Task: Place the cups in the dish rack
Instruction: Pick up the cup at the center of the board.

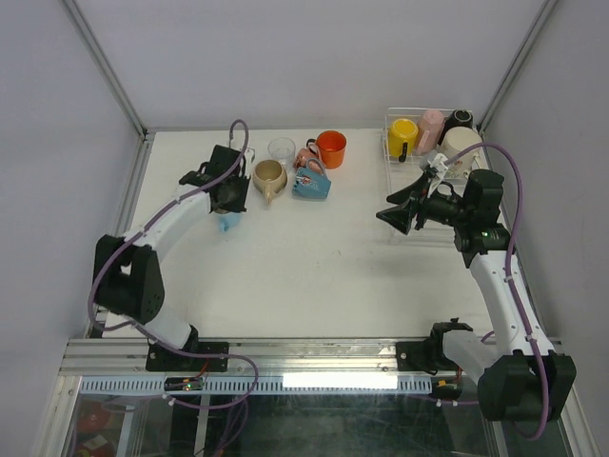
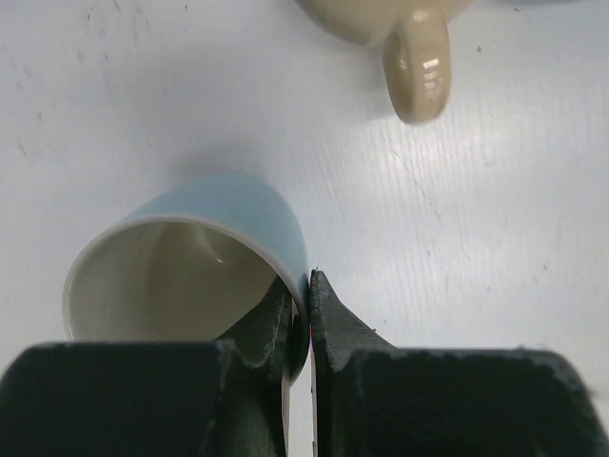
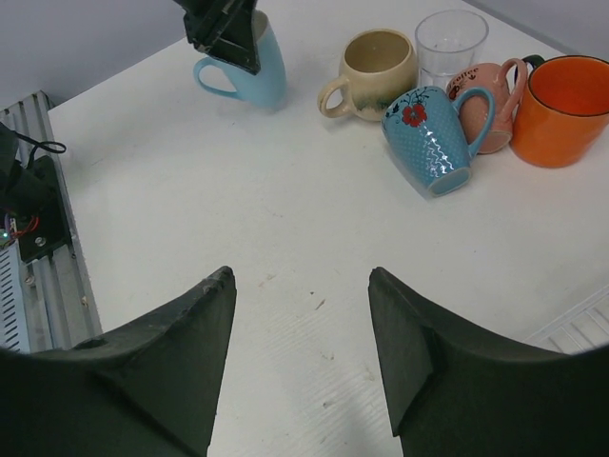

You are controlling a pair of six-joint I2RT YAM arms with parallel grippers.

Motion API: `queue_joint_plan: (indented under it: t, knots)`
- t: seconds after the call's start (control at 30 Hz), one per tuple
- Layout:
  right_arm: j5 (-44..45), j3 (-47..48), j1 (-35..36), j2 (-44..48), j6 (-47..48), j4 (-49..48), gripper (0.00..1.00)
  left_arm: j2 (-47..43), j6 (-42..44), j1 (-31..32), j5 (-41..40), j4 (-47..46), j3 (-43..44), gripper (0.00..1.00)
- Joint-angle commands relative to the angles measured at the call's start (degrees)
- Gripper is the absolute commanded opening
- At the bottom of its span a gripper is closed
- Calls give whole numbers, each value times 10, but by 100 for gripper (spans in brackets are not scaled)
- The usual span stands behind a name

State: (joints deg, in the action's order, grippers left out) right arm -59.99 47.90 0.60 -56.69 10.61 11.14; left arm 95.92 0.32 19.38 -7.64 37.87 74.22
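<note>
Both left jaws pinch the pale-blue mug point(image 2: 228, 224).

Bright, even light casts soft shadows on the white table point(image 1: 314, 276) (the nearest fingers point(image 2: 400, 390) look blurred).

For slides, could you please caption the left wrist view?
Left end effector grips light blue mug by rim; beige mug beyond.

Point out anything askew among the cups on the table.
The blue patterned mug with the red flower is tipped over, mouth sideways, leaning on the pink mug. The beige mug, glass tumbler and orange mug stand upright. The left gripper pinches the light blue mug by its rim. Nothing looks spilled or broken.
</note>
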Motion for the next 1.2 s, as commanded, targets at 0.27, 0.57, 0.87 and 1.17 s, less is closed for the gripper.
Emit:
queue_joint_plan:
  t: [0.27,0.57,0.87,1.17]
  knots:
    - [-103,-18,9,0,-129,-136,61,-353,-167,-6,177,-227,-271,0]
    - [-136,-76,30,6,-275,-315,62,-477,-384,-6,348,-545,-472,0]
    - [-142,-83,30,4,-331,-358,63,-465,-577,12,326,-916,-598,0]
    - [-131,-92,31,7,-399,-401,64,-410,-528,150,168,-1030,-582,0]
